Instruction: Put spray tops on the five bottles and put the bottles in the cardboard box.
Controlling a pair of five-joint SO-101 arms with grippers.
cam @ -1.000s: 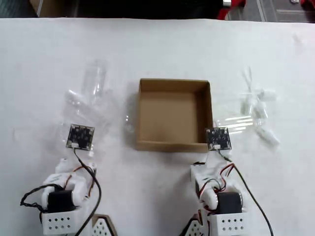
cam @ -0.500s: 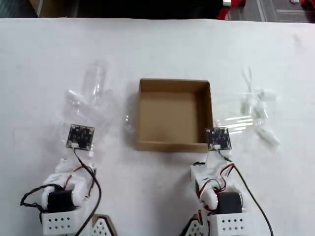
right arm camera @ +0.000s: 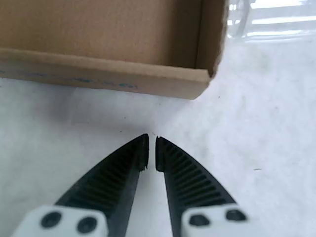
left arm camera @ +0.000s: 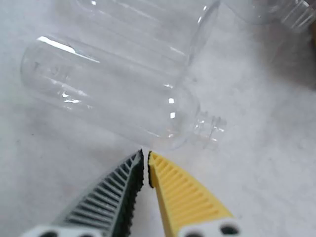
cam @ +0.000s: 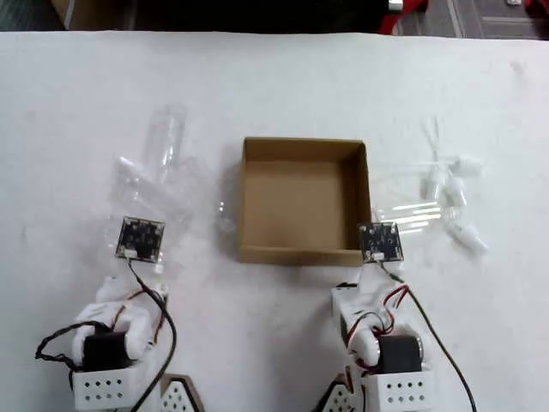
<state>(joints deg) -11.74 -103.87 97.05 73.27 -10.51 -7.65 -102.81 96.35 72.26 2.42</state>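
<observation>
White cloth covers the table, with a dark strip of room along the top edge of the high view. At the centre of that view sits the cardboard box, open at the top with nothing inside. In the right wrist view its outer wall carries a faint bluish line of print, too blurred to read.

Left of the box, in the middle left of the high view, the clear bottles lie bunched together, overlapping, none of them capped. The left wrist view shows one bottle on its side with its bare threaded neck open. A second bottle lies against it and part of a third is in the upper right corner.

The white spray tops lie in a loose heap at the middle right of the high view, well apart from the bottles. Between them and the box lies a clear plastic piece with bright glints.

The left gripper, one finger grey and one yellow, has its tips pressed together on nothing, just beside the nearest bottle. The right gripper, both fingers black, is likewise closed on nothing, near the box's near right corner. Both arms are folded back at the bottom of the high view, so the box, bottles and spray tops are all uncovered.
</observation>
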